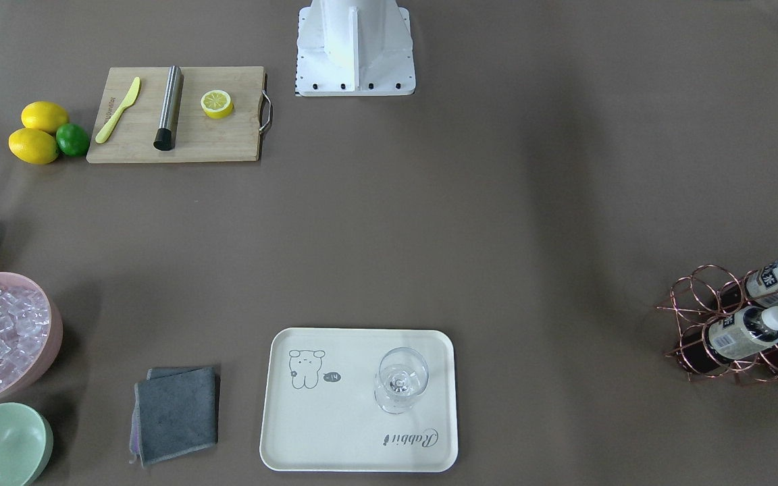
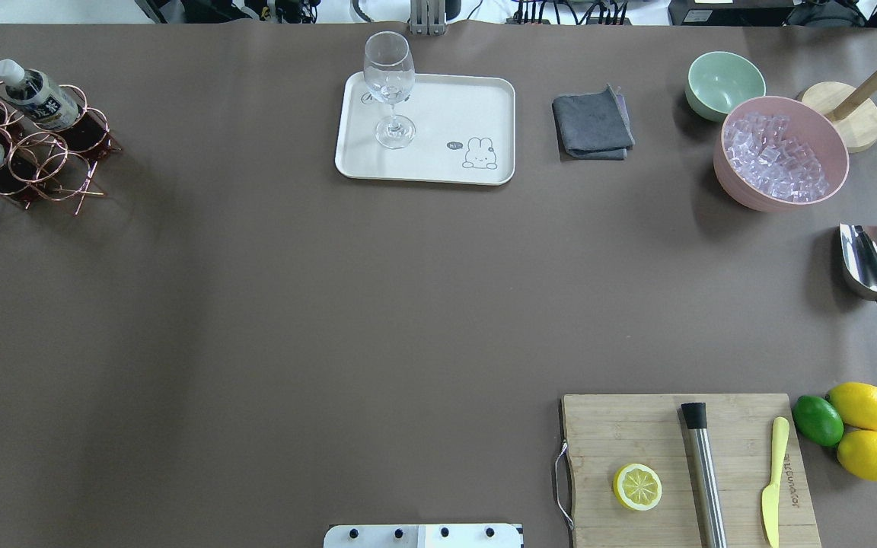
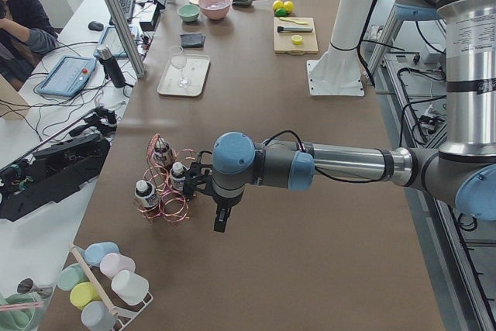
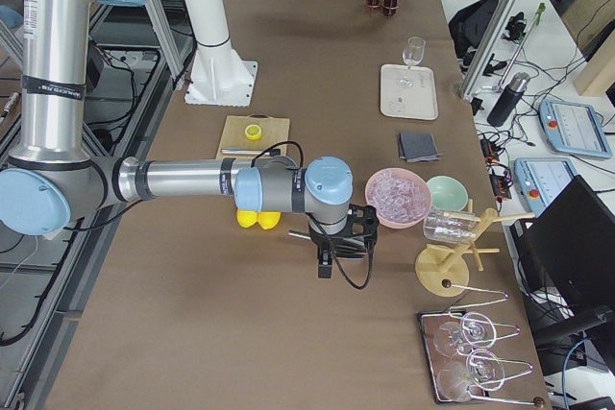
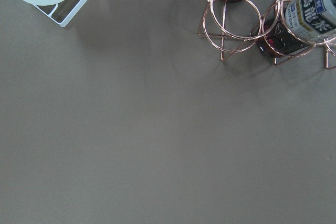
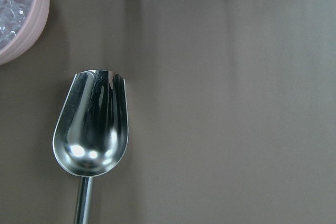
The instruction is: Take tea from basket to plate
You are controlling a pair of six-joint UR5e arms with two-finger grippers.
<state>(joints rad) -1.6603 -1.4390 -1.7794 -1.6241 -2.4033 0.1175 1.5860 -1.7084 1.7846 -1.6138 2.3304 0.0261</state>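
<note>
The copper wire basket (image 2: 36, 181) stands at the table's far left end and holds several tea bottles (image 2: 35, 93). It also shows in the front view (image 1: 699, 297) with tea bottles (image 1: 743, 331). The cream plate (image 2: 438, 164) lies at the far middle edge with a stemmed glass (image 2: 390, 84) standing on it. My left gripper (image 3: 220, 226) hangs above the table next to the basket (image 3: 174, 207); only the left side view shows it, so I cannot tell if it is open. My right gripper (image 4: 324, 271) hangs near the pink bowl (image 4: 396, 195); I cannot tell its state.
A grey cloth (image 2: 592, 125), a green bowl (image 2: 724, 84), a pink bowl of ice (image 2: 781, 152) and a metal scoop (image 2: 872, 266) lie to the right. A cutting board (image 2: 636, 434) holds a lemon half, a steel bar and a yellow knife; lemons and a lime (image 2: 818, 420) lie beside it.
</note>
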